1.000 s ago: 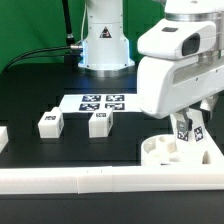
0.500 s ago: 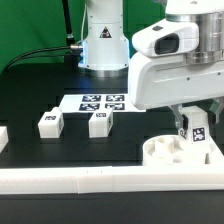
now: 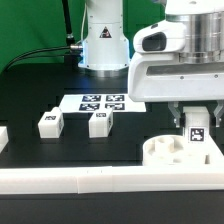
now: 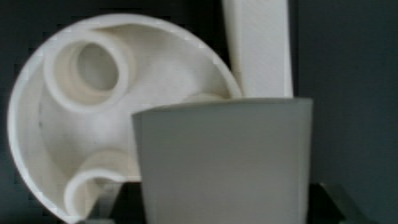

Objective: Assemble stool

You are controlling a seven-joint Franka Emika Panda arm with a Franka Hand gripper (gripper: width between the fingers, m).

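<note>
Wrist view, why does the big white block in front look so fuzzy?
In the wrist view the leg fills the front of the picture, probably too near the lens, so it looks blurry and grey-shaded, while the seat behind is a bit sharper. In the exterior view that leg, held in the gripper, shows its tag clearly under even light.

No words or numbers can be read. Black-and-white square tags (image 3: pixel 90 99) mark the flat white marker board (image 3: pixel 70 100) and each blocky white plastic leg (image 3: pixel 49 124).
</note>
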